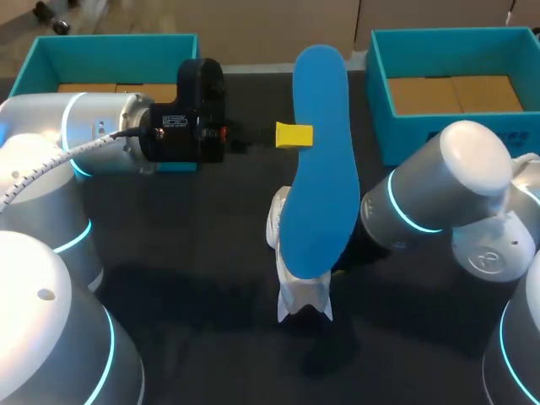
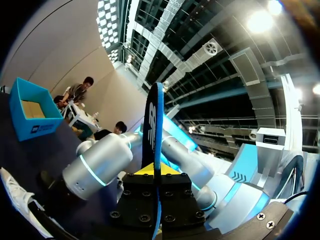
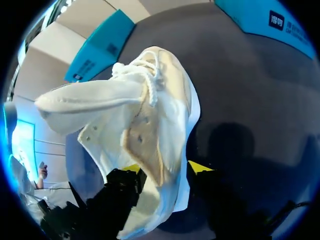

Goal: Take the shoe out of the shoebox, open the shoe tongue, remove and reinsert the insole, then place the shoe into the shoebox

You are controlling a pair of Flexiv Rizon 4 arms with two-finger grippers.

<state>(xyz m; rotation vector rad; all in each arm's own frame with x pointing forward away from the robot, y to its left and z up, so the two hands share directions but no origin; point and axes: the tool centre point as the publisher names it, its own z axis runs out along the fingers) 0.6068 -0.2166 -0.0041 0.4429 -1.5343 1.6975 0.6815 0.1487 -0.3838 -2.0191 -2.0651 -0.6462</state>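
L gripper (image 1: pixel 294 135) is clamped on the blue insole (image 1: pixel 319 160), held up over the table (image 1: pixel 169 295), & R gripper (image 3: pixel 166 169) is letting go of the white shoe (image 3: pixel 145 115) right by its end; insole looks light & bendy, so pinch its edge, shoe's soft, so hold its sides.

Light falls from overhead in the head view: the dark matte table (image 1: pixel 202 253) takes soft shadows under the glossy silver-white robot arms (image 1: pixel 472 160), whose casings carry pale highlights. The flat blue foam insole (image 1: pixel 321 169) is brightly lit. In the left wrist view, glare flares overhead. In the right wrist view the white fabric shoe (image 3: pixel 150 110) is bright, with a dim shadow, probably its own, beside it on the table.
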